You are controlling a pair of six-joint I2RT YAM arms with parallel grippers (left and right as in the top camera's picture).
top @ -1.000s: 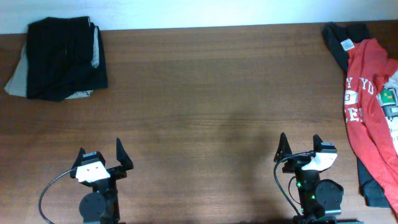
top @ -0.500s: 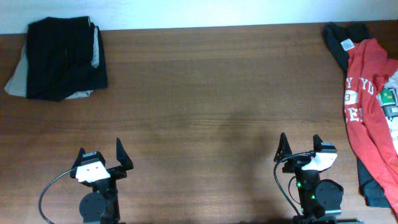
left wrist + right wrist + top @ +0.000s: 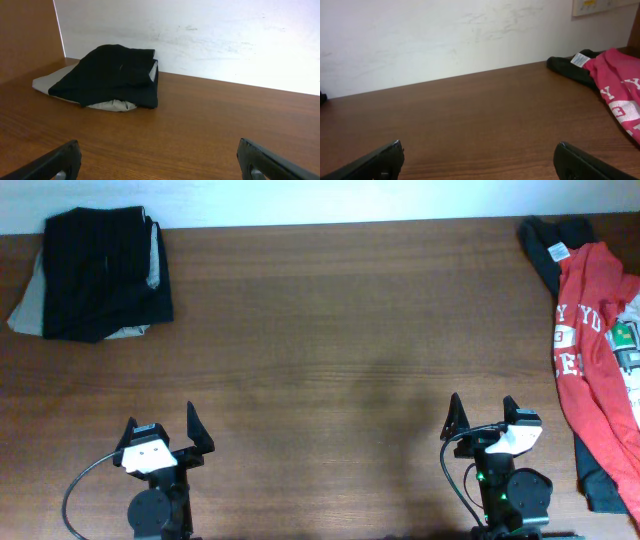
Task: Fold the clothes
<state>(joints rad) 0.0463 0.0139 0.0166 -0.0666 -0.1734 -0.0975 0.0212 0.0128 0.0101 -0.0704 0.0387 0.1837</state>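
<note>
Nothing's budged since a second ago. Left claw (image 3: 161, 420) and right claw (image 3: 482, 405) both gape wide, empty, at the front of the brown wooden surface (image 3: 320, 360). Crumpled red-orange cotton T-shirt with white lettering (image 3: 585, 350) lies far right, folded black garment stack (image 3: 100, 272) far left.

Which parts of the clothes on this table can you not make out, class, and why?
Red T-shirt, overhead: right side cut off by the frame edge; lettering incomplete.
Dark garment beneath it: mostly covered by the T-shirt.
Pale garment, left wrist view: mostly hidden under the black garment.
</note>
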